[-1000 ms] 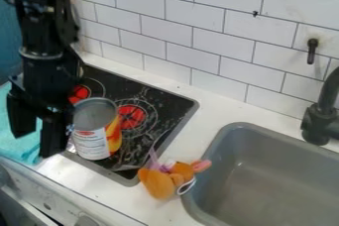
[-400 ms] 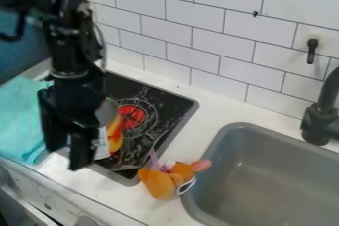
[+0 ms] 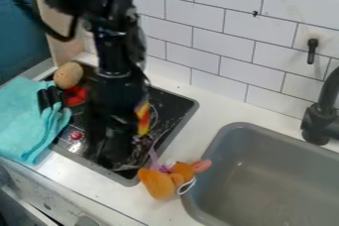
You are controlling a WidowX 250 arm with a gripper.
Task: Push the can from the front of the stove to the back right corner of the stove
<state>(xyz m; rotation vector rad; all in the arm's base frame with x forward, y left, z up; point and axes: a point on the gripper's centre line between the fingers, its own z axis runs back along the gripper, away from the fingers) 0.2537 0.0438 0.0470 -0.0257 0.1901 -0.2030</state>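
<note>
Black arm (image 3: 118, 66) hangs before 1 can (image 3: 143, 118), near 1 plush toy (image 3: 162, 180).

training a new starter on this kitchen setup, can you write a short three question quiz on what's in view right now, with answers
1. True or false: the gripper hangs over the stovetop, and partly hides a can with red and yellow on its side.
2. Multiple choice: which of these lies on the counter right beside the sink?
a) the can
b) an orange plush toy
c) a sponge
3. Short answer: what colour is the cloth at the stovetop's left side, as seen in the picture?

Key: 1 true; 2 b; 3 turquoise
</note>
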